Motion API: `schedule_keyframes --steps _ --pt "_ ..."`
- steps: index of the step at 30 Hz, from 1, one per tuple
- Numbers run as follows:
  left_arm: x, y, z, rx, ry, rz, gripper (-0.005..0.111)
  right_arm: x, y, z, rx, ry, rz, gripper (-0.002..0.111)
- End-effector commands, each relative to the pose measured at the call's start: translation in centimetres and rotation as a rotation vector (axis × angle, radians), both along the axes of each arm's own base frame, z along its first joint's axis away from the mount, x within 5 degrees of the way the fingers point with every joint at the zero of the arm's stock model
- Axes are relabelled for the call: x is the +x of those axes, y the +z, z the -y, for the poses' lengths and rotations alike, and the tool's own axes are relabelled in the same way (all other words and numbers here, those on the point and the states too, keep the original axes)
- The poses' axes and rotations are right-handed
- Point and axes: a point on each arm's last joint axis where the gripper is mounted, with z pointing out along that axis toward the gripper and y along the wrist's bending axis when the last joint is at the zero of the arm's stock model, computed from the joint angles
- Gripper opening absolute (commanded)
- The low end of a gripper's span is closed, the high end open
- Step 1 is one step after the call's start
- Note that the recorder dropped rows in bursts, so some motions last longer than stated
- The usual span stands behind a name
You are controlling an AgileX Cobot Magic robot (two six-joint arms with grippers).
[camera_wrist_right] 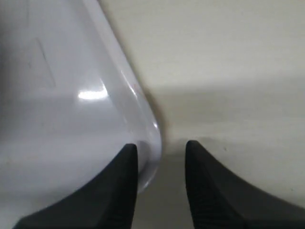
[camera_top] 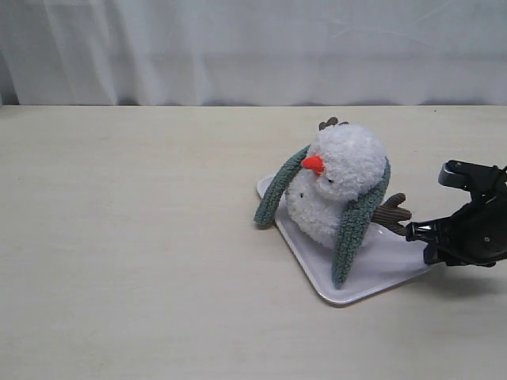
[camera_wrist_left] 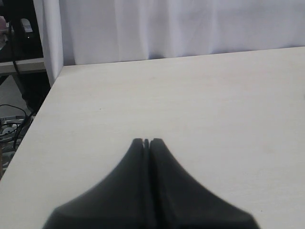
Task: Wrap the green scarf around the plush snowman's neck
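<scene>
Exterior view: a pale worktop (camera_top: 119,237) carries a flat white tray (camera_top: 396,261), and the tray's only load is the plush snowman (camera_top: 348,158), which sits on it leaning over, nose toward the left of the view. The green scarf (camera_top: 356,229) is draped behind the head. One end hangs down the near side onto the tray, and the other runs off the far side until its tip reaches the worktop. The ends are not crossed in front, so the wrap looks only half made. The neck (camera_top: 319,188) is a shallow crease, mostly buried in fluff, and I cannot tell how snugly the knit sits in it. Both toy and scarf look light and soft. The snowman would likely tip at a nudge, while the ribbed knit should pinch easily and not slip. The best hold is probably near a free end, clear of the brown twig arm (camera_top: 392,212). The right gripper (camera_wrist_right: 161,152) sits low at the tray's corner, its jaws apart astride the rim and clamping nothing. The left gripper (camera_wrist_left: 147,141) hangs over bare worktop with its jaws pressed together and empty.
</scene>
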Motion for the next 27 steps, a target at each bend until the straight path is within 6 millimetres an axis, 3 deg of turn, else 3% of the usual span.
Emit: schedule_keyframes --steps 1,9,14,18,27 --pt "0.0 0.0 0.1 -0.002 -0.009 0.012 0.0 1.0 -1.1 0.0 0.003 0.027 -0.004 0.032" --pt "0.0 0.0 0.1 -0.002 -0.009 0.012 0.0 1.5 -1.6 0.3 -0.035 0.043 0.038 0.03" --pt "0.0 0.0 0.1 -0.002 -0.009 0.012 0.0 1.8 -1.6 0.4 -0.077 0.112 0.07 0.004" --pt "0.0 0.0 0.1 -0.002 -0.009 0.012 0.0 2.3 -1.4 0.7 -0.135 0.156 0.136 0.004" --pt "0.0 0.0 0.1 -0.002 -0.009 0.012 0.0 4.0 -2.0 1.1 -0.3 0.451 0.2 0.004"
